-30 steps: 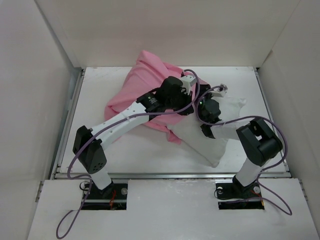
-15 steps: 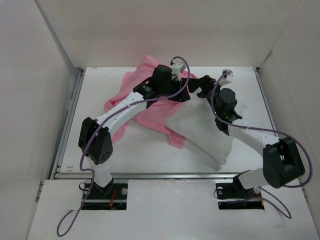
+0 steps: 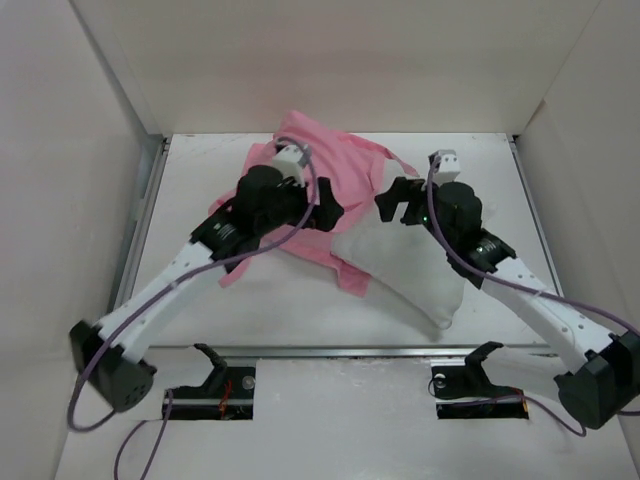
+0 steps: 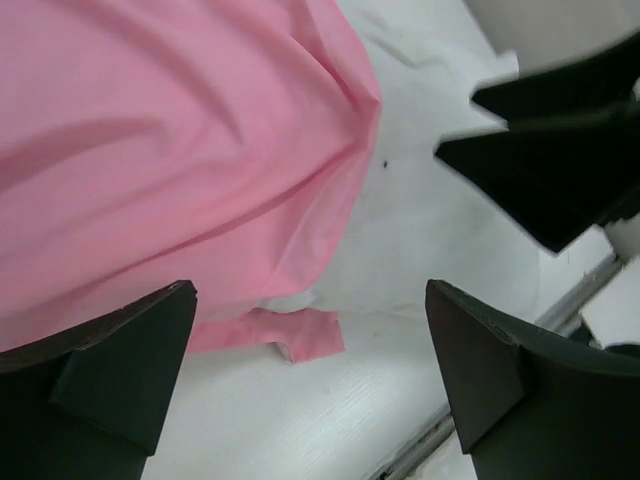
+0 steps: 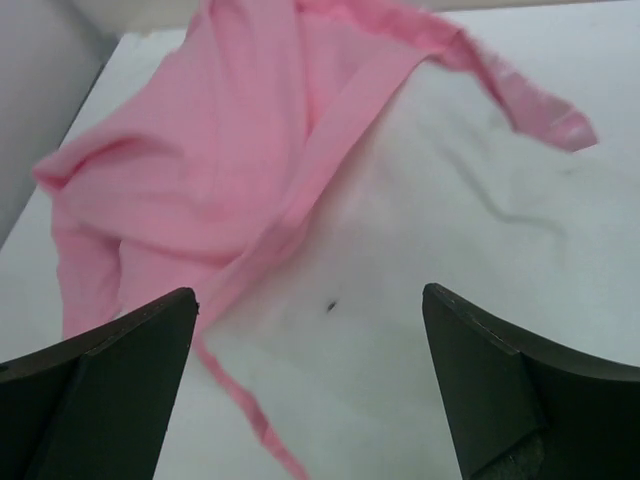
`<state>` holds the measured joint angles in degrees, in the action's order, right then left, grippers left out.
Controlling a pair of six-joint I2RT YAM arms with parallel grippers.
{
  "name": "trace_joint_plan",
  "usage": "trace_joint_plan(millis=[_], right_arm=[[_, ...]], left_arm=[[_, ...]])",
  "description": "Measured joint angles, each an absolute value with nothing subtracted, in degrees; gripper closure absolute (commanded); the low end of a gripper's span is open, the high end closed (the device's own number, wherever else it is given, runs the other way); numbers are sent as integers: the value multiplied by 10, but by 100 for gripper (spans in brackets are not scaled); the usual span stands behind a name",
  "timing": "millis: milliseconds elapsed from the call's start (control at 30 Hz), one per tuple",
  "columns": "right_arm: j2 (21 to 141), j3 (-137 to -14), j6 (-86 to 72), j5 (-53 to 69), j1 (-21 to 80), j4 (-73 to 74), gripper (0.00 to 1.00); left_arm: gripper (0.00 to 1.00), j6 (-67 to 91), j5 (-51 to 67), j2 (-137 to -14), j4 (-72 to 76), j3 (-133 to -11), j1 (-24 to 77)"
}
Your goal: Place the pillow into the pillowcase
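Observation:
The pink pillowcase (image 3: 330,160) lies crumpled at the back of the table, draped over the far left end of the white pillow (image 3: 410,270). The rest of the pillow lies bare, slanting toward the front right. My left gripper (image 3: 326,213) hovers open over the pillowcase's near edge and holds nothing. My right gripper (image 3: 397,203) hovers open over the pillow's far end, facing the left one. In the left wrist view the pillowcase (image 4: 170,150) fills the upper left, with the pillow (image 4: 430,210) beside it. The right wrist view shows the pillowcase (image 5: 220,170) lapping onto the pillow (image 5: 440,250).
White walls box the table (image 3: 270,300) on the left, back and right. A metal rail (image 3: 340,350) runs along its front edge. The right gripper's dark body (image 4: 550,160) shows at the upper right of the left wrist view.
Both grippers have opened and the left one has let go of the pillowcase. The right one has drawn back toward the near side, the left one has moved to the left, and the pink fabric has settled lower on the pillow.

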<state>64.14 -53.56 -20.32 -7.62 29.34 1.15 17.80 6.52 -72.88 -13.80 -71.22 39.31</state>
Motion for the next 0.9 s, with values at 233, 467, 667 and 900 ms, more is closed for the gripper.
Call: trace_joint_plan(millis=[233,467,667,900], right_arm=[[598,-523,-159,-98,414,86,0],[698,-532,-134,-140,467,132,0],[745,-532,-128,-212,485,126,0],[790,-545,-133,-270,485,91,0]], left_arm=[[6,249,-39,-550,-120,-541,405],[7,329,-50,-669,-76,-415,444],[7,379,-107,-760,-9,-423,469],[61,401,-173,-893,27,-498,472]])
